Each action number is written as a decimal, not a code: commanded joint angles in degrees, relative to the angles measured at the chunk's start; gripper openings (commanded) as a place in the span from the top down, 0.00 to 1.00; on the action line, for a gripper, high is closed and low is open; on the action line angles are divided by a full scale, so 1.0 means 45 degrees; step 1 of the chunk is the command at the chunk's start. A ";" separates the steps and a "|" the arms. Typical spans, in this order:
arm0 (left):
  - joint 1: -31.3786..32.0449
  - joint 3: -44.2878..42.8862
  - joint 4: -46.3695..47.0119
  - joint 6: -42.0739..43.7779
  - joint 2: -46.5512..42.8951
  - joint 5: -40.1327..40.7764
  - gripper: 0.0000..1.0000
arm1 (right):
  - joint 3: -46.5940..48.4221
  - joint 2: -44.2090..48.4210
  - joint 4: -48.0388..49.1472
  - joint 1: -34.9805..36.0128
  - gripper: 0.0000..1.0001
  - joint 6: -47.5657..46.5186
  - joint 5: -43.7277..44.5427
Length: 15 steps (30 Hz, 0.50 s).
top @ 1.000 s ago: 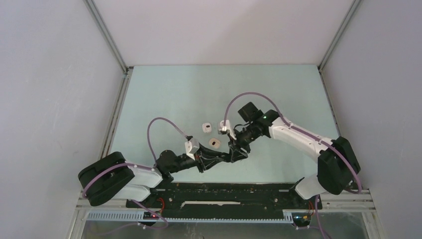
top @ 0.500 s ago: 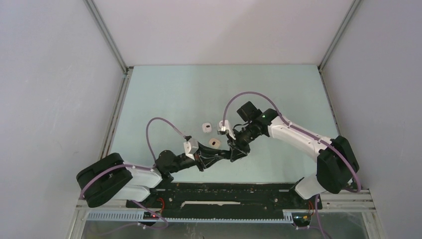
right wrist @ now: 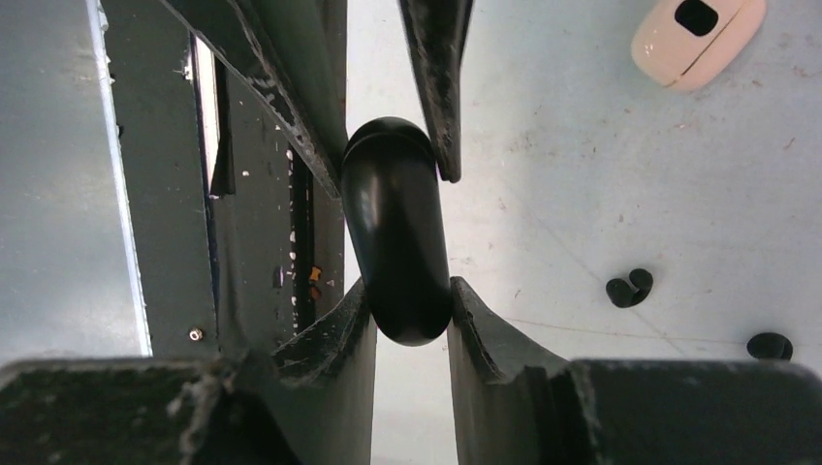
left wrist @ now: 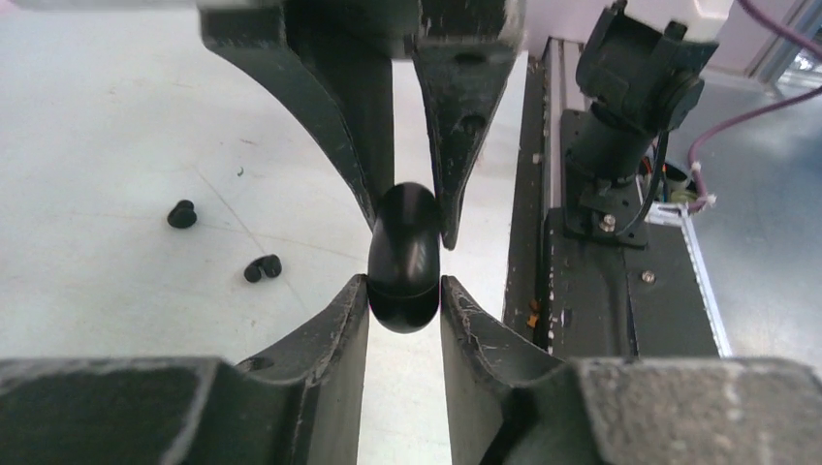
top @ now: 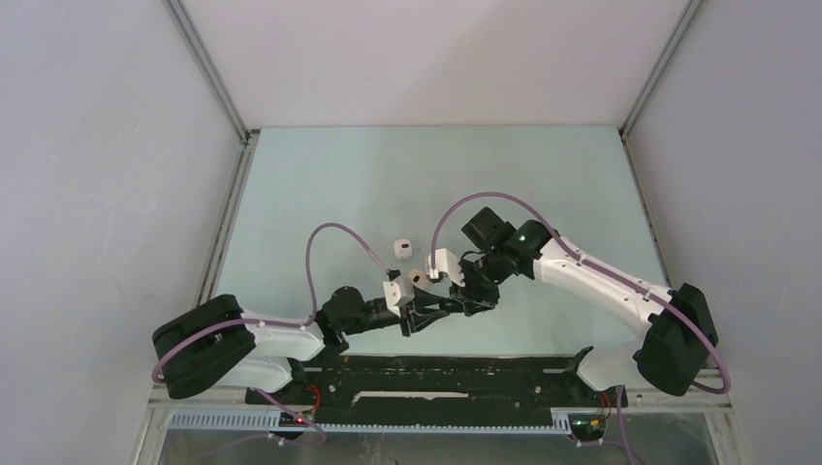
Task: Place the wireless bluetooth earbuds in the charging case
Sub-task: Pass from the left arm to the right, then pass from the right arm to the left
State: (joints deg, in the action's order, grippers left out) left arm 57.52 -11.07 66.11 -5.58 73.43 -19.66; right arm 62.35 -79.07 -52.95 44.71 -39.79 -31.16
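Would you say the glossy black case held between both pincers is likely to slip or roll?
Probably slippery: the black case is glossy and rounded, pinched at the tips of the left pincer and right pincer. It looks rigid, showing no dent. Released, it might roll.

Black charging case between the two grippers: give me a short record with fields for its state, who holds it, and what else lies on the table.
item: black charging case, closed
left gripper: shut on one end of the case
right gripper: shut on the opposite end
loose parts: two black earbuds, lying apart on the table
other: white case on the table, dark recess facing up
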 commanded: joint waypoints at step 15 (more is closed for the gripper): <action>0.0752 0.0442 -0.0201 0.1124 -0.0376 0.0821 0.55 | 0.1629 -0.0263 -0.0504 0.0845 0.97 -0.0334 0.1155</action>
State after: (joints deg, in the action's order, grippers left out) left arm 59.59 -10.81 59.77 -2.87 74.13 -19.16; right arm 65.69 -79.20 -53.43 47.07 -40.64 -28.03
